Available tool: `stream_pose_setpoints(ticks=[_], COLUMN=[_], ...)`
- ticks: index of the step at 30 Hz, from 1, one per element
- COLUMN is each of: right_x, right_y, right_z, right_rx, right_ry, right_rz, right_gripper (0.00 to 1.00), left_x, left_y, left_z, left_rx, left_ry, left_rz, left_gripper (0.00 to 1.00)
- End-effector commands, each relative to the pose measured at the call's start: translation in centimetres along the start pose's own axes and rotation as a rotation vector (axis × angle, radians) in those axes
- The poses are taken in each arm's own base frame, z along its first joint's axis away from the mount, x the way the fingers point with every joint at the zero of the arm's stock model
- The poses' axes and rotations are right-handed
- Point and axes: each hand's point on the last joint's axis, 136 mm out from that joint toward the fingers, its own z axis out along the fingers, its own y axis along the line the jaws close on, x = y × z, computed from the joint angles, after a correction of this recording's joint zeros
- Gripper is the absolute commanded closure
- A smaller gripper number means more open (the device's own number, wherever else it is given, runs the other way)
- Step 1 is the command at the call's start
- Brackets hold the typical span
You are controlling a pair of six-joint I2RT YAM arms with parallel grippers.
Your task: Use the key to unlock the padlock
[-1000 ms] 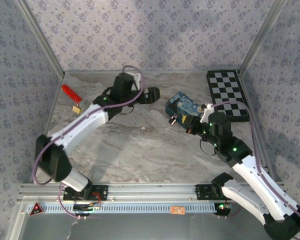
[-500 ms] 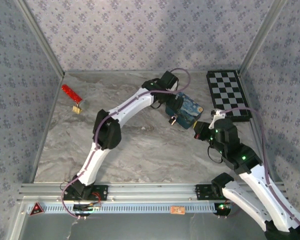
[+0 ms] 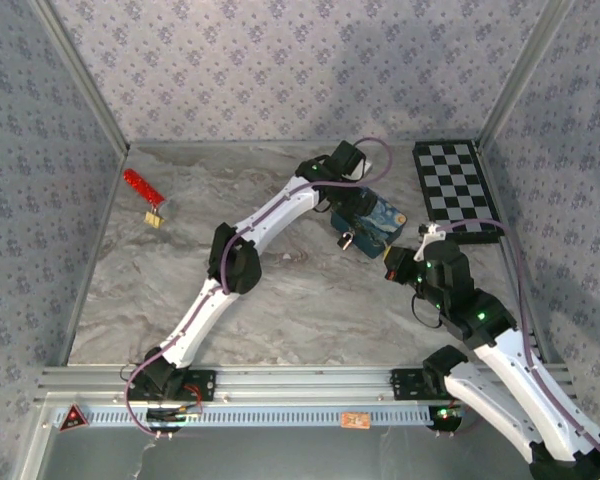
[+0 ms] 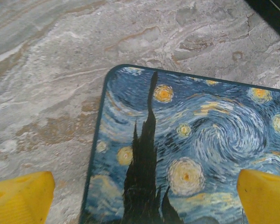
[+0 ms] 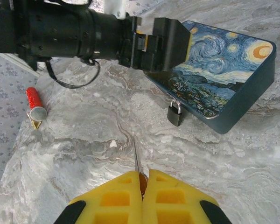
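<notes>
The tiny dark padlock [image 3: 348, 240] [image 5: 175, 113] with its silver shackle hangs at the near left side of the blue painted box [image 3: 380, 218] [image 5: 224, 79] [image 4: 191, 154]. My right gripper [image 3: 395, 266] [image 5: 141, 179] is shut on the key [image 5: 136, 156]. The key's thin blade points toward the padlock and stops short of it, a little to its left. My left gripper [image 3: 352, 208] [image 4: 142, 200] [image 5: 165, 44] hovers open over the box's left end. One of its yellow fingertips [image 4: 21, 196] is off the lid and the other is over it.
A red strip [image 3: 138, 184] [image 5: 33, 98] joined to a small gold piece [image 3: 155, 218] [image 5: 36, 122] lies at the far left. A checkerboard [image 3: 455, 185] sits at the back right. Patterned walls close in the marble table [image 3: 280, 300].
The left arm swung right from the table's back middle and now reaches over the box. The right gripper drew back from the box toward the near side, still holding the key.
</notes>
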Motion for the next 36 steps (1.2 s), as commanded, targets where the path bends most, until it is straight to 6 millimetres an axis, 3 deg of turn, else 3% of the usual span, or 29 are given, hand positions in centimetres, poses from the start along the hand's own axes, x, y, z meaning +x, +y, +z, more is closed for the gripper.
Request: stream_pose_setpoints(ticks=[1, 8, 15, 26, 36], right_x=[0.0, 0.4, 0.5, 0.9, 1.1], right_y=[0.0, 0.0, -0.2, -0.2, 0.1], right_z=[0.3, 0.8, 1.0, 1.6, 2.1], right_rx=[-0.007, -0.011, -0.004, -0.005, -0.013], right_ry=[-0.002, 0.011, 0.014, 0.031, 0.041], right_rz=[0.024, 0.038, 0.039, 0.055, 0.059], right_gripper=[1.0, 1.0, 1.0, 1.0, 1.0], left_x=[-0.6, 0.7, 3.1, 4.6, 9.1], left_y=[-1.3, 1.5, 3.9, 7.6, 13.3], left_z=[1.4, 3.4, 4.0, 1.5, -1.5], left_rx=[0.077, -0.075, -0.172, -0.22, -0.292], left_ry=[-0.031, -0.008, 0.072, 0.093, 0.123], left_rz=[0.022, -0.013, -0.051, -0.253, -0.49], left_gripper=[0.0, 0.0, 0.0, 0.0, 0.0])
